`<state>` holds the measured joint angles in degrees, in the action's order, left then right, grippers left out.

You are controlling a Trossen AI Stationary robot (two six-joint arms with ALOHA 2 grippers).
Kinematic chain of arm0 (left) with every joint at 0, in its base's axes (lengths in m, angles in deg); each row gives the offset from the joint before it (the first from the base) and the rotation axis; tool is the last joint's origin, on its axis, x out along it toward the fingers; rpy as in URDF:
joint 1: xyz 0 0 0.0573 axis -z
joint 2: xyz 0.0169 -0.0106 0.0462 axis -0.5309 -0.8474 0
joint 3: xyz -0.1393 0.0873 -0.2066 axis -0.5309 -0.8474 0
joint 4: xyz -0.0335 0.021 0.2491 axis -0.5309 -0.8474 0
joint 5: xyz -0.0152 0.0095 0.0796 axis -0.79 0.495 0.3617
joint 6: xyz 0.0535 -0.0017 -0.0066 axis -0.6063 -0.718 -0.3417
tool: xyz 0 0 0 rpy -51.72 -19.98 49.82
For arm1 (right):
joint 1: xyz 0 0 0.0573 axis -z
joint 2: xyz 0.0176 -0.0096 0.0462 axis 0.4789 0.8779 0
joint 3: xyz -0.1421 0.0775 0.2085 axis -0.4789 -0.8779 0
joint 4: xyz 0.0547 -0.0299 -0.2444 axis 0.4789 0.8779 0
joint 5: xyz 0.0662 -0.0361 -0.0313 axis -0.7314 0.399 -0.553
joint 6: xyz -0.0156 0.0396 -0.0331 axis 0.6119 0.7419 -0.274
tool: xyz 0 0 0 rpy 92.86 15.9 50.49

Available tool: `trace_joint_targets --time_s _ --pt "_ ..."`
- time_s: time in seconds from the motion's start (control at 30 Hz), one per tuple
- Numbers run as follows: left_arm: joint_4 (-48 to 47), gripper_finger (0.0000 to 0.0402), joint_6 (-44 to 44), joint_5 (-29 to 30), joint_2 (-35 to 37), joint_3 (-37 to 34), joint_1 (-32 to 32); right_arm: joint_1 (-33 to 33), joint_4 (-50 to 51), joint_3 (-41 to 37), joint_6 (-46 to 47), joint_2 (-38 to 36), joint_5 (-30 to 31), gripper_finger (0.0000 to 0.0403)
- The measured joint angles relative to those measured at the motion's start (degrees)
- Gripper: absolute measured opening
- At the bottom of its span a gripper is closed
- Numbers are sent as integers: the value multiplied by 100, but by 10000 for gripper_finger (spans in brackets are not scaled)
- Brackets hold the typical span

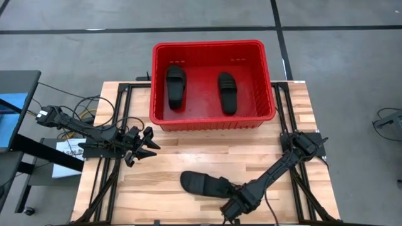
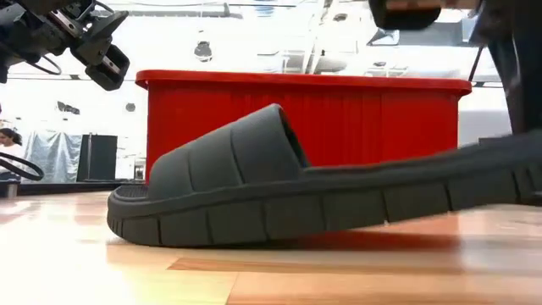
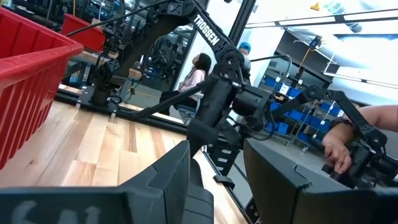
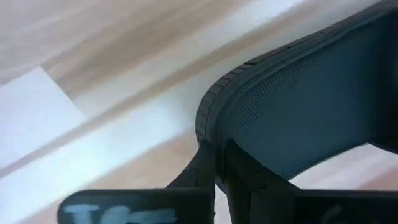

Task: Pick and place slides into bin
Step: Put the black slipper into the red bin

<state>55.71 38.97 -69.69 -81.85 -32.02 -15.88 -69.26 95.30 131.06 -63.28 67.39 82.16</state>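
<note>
Slides status, big stuff first: wooden table point(image 1: 188, 157) carries the bin point(image 1: 213, 119) at its far edge, centred, red walls and rolled rim fully in view from above. Two slides already lie inside on the bin floor, side by side but apart — one toward the left wall point(image 1: 176, 86), one nearer the middle-right point(image 1: 227, 92), both lengthwise front to back. Third slide point(image 1: 204, 184) is on the table near the front edge, well clear of the bin, strap end pointing left; in the low view it fills the foreground with its far end tilted up off the wood point(image 2: 279, 199) and the bin's red wall point(image 2: 398, 119) behind it. Right arm reaches from its base at the table's right edge down to that slide's right end; right gripper point(image 1: 233, 207) is clamped on the sole's edge — wrist view shows the fingers point(image 4: 211, 171) pinching the rim of the slide's textured footbed point(image 4: 311, 118). Left gripper point(image 1: 143, 144) hovers over the table's left side, just short of the bin's front-left corner, jaws spread and holding nothing; its fingers point(image 3: 180, 180) show a clear gap in the wrist view. A person's hand point(image 3: 339, 149) shows in the room beyond the table.
</note>
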Motion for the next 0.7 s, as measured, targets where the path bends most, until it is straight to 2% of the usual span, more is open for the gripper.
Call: trace_joint_targets --time_s 0.37,0.7 --pt "-156 142 0 0 1 0 0 155 1379 805 407 -13 501 0" --pt "-269 142 0 1 1 0 1 372 1782 1678 693 -22 599 0"
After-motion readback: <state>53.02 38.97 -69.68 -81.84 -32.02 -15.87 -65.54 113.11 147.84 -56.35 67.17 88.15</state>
